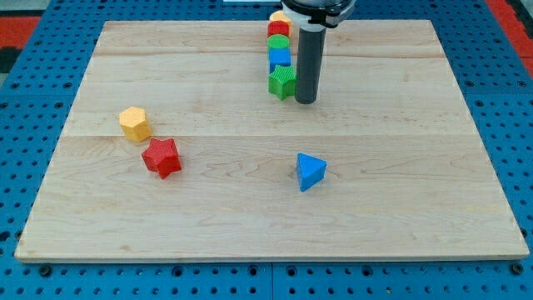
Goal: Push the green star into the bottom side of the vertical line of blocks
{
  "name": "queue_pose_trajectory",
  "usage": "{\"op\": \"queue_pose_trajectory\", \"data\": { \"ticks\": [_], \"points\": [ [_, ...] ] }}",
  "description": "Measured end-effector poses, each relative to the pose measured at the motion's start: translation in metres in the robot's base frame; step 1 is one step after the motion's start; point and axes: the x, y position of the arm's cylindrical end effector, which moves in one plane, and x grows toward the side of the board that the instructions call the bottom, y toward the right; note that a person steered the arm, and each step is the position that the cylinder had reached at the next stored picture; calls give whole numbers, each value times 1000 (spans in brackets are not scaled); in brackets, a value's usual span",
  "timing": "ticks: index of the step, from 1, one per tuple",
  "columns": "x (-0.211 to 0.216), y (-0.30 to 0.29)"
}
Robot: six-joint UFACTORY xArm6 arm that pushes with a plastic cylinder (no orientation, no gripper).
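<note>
The green star (pixel 282 82) sits touching the blue block (pixel 280 57) at the bottom of the vertical line, my tip (pixel 306 101) just to its right with no jaws to report, so I judge only backing away remains.
</note>
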Motion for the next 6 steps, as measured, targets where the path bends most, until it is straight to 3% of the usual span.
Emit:
{"op": "queue_pose_trajectory", "data": {
  "ticks": [6],
  "points": [
    [-13,-15]
  ]
}}
